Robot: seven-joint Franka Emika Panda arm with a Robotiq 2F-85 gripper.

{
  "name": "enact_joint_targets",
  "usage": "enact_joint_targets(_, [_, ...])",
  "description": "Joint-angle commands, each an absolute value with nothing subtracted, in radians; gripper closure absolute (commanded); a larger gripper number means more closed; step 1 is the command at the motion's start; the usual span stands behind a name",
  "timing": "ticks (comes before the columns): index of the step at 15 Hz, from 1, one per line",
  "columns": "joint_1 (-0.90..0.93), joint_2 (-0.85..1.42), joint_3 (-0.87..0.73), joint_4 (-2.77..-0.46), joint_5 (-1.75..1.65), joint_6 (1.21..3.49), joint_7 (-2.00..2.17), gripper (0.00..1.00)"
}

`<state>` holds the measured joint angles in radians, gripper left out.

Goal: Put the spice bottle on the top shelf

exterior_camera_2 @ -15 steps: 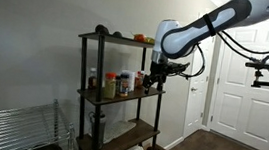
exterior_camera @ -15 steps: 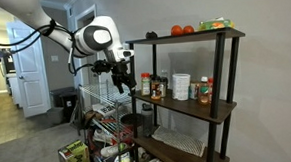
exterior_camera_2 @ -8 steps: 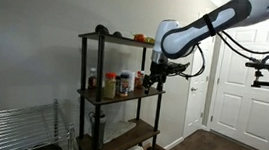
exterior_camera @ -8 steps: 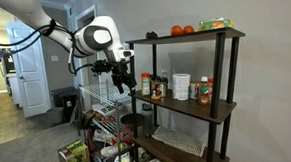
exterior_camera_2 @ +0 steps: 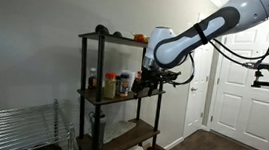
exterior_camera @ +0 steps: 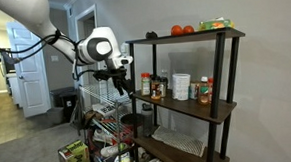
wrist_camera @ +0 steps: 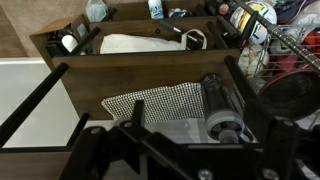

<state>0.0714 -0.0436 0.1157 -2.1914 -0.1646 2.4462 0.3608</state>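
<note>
One hand (exterior_camera: 122,84), grip indistinct

Home interior, white panelled door (exterior_camera_2: 248,97), pantry shelving unit (exterior_camera: 215,109) stocked with jars (exterior_camera: 181,86) and produce (exterior_camera: 183,30)

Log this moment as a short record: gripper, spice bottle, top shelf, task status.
gripper: open, empty, beside the end of the shelving unit at middle-shelf height
spice bottle: upright on the middle shelf, at the end nearest the gripper, not held
top shelf: holds red round items and a package; no bottle there
task status: bottle not yet grasped
</note>
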Motion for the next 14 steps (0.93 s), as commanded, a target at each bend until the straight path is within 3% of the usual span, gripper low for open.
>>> enact_joint_targets(1, [0.081, -0.012, 0.121, -2.194, -0.173, 2.554, 0.486, 0.0])
enact_joint_targets(7, [0.079, 0.061, 0.104, -2.18, -0.27, 2.848, 0.662, 0.0])
enact_joint_targets(14, [0.086, 0.11, 0.028, -2.148, -0.515, 2.972, 0.752, 0.0])
